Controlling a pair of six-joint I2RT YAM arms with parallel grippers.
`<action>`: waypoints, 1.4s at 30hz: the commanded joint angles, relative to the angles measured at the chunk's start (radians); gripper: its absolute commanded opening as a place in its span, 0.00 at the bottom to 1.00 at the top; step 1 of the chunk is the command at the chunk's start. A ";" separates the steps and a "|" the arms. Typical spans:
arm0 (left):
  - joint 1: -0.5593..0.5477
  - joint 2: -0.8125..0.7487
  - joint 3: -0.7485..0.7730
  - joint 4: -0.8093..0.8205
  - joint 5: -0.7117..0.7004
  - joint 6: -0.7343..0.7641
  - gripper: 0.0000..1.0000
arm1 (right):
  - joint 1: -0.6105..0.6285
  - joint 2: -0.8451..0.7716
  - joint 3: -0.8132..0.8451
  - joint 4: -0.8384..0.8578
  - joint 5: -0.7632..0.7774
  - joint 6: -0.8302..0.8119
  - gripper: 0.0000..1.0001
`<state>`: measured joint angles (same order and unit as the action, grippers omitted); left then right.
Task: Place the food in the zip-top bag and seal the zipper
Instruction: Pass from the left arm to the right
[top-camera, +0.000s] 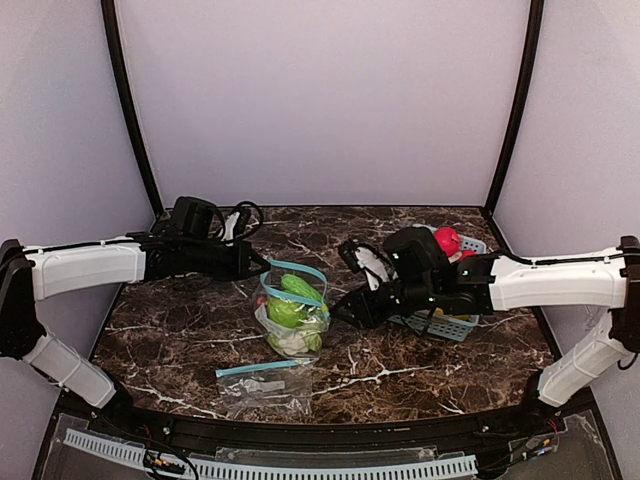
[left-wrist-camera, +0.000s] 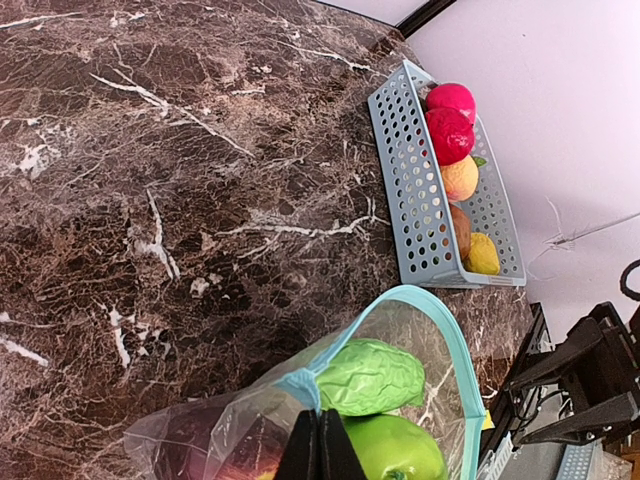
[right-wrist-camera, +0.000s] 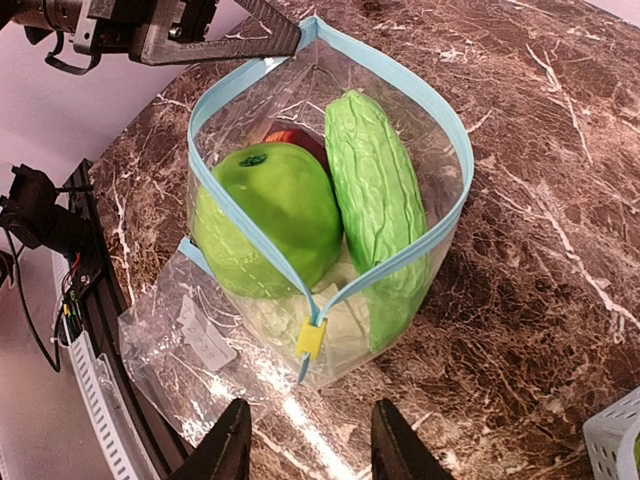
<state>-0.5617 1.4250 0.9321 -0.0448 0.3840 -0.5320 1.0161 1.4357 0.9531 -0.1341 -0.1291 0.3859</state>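
Standing open-mouthed on the table (top-camera: 170, 335), the zip-top bag (top-camera: 292, 315) is thin, floppy film that would slump if let go; the left gripper (left-wrist-camera: 320, 432) has its jaws pinched shut on the zipper rim at its far left side. Inside, a green apple (right-wrist-camera: 265, 215) and a bumpy green vegetable (right-wrist-camera: 375, 190) look hard, glossy, light and apt to roll. More food (left-wrist-camera: 450, 120) sits in the basket (left-wrist-camera: 405, 170), far right. The right gripper (right-wrist-camera: 308, 440), jaws apart and empty, hovers right of the bag, near the yellow slider (right-wrist-camera: 311, 340), the likeliest hold for sealing.
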 joint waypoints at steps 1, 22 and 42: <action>0.003 -0.034 -0.012 0.004 -0.002 -0.001 0.01 | 0.030 0.047 0.024 0.061 0.026 0.024 0.37; 0.005 -0.040 -0.008 -0.011 -0.005 0.011 0.01 | 0.042 0.129 0.073 0.068 0.047 0.009 0.00; 0.005 -0.384 -0.196 -0.160 -0.073 0.168 0.17 | 0.042 0.081 0.060 0.049 -0.041 -0.277 0.00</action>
<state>-0.5610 1.1099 0.7887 -0.1287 0.3473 -0.4084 1.0515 1.5139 1.0016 -0.1024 -0.1448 0.1764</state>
